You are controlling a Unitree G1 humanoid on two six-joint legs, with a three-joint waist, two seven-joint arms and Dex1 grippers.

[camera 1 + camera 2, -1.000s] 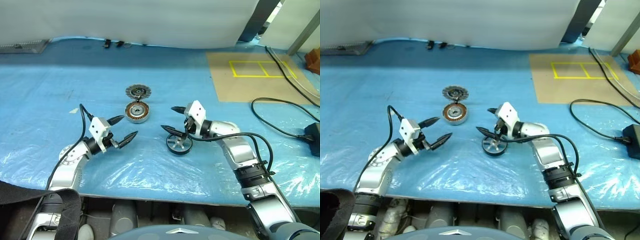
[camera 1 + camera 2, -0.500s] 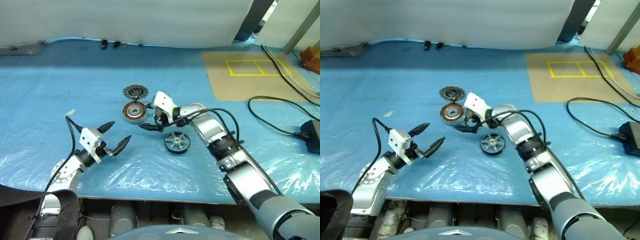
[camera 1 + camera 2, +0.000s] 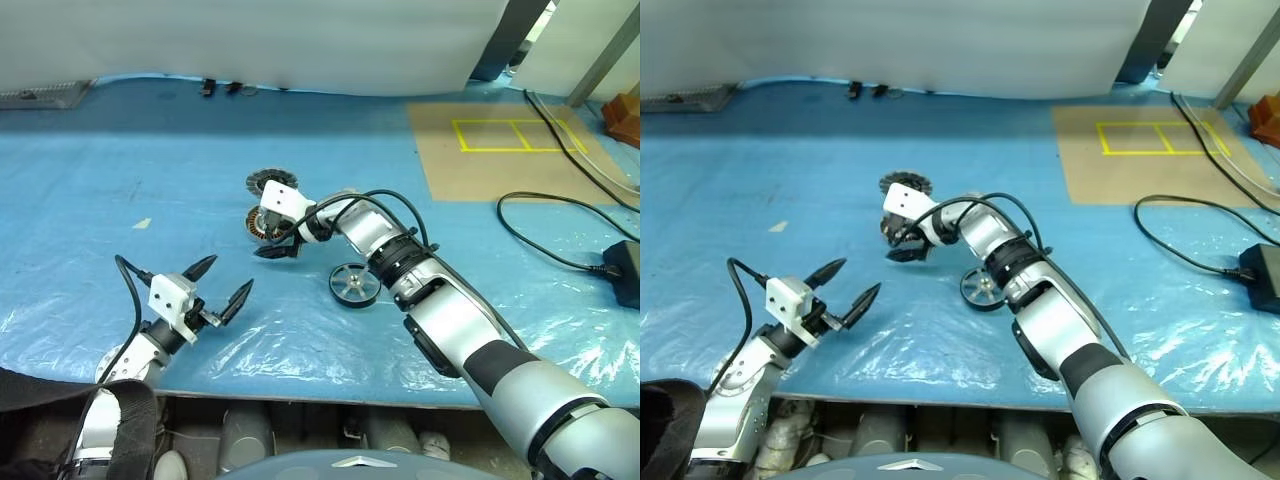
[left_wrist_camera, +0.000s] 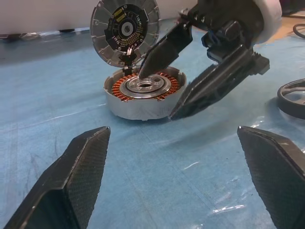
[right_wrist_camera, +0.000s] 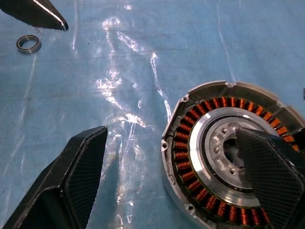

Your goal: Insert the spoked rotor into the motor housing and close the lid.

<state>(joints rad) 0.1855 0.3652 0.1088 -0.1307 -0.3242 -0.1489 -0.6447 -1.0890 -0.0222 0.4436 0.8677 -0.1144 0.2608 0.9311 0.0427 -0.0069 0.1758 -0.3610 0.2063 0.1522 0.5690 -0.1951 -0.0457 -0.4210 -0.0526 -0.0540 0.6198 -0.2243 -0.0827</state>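
Note:
The motor housing (image 4: 143,93), a short silver can with copper windings, lies on the blue sheet. The lid (image 4: 125,31), a grey slotted disc, stands tilted up at its far edge. My right gripper (image 3: 272,235) is open and holds nothing. It hangs over the housing (image 5: 228,157), with one finger above the pale centre and the other outside the wall. The spoked rotor (image 3: 355,283) lies flat on the sheet, to the right of the housing and a little nearer. My left gripper (image 3: 225,278) is open and holds nothing. It sits near the front left and points at the housing.
A brown board with yellow tape (image 3: 500,150) lies at the back right. Black cables (image 3: 560,215) and a black adapter (image 3: 625,270) lie to the right. A small bearing ring (image 5: 28,44) rests on the sheet left of the housing, and a white scrap (image 3: 143,223) lies further left.
My right gripper has swung left, from over the rotor to over the housing. The rotor stays on the sheet. My left gripper has drawn back toward the near left.

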